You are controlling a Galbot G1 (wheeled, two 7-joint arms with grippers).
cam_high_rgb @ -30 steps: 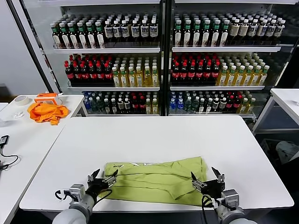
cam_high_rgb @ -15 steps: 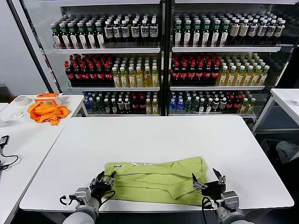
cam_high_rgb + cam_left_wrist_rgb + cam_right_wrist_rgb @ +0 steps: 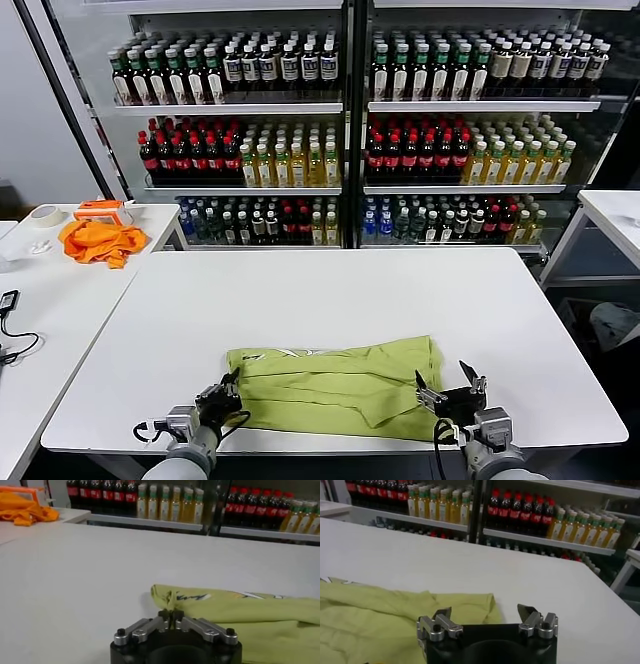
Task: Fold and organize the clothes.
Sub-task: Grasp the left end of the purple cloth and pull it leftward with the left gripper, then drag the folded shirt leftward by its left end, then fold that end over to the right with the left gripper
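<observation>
1. gripping the left edge of the t-shirt point(image 3: 335, 388), toward its far left corner, the left gripper point(image 3: 222, 398) sits low at the front edge of the white surface point(image 3: 300, 290). in the left wrist view its fingers point(image 3: 165, 620) are drawn together with a small pinch of the yellow-green fabric between the tips.
2. the right gripper point(image 3: 450, 390) hovers at the shirt's near right corner. its fingers point(image 3: 442, 617) are spread wide and hold nothing; the cloth lies under and just beyond them.
3. the t-shirt lies flat as a long band across the front middle of the surface, with a strip of white print along its far left edge. only one garment can be made out.
4. judgement: the left edge is pinched and the other gripper is lined up over the opposite side, most likely so the left gripper alone can drag the shirt to the left. the right side looks not yet grasped.
5. containers: the glass-fronted cooler shelves point(image 3: 350, 110) behind are filled with rows of bottled drinks, dark, red-capped and yellow.
6. a side surface point(image 3: 40, 290) to the left carries an orange cloth point(image 3: 98, 241), an orange-and-white object and a tape roll, well apart from the work.
</observation>
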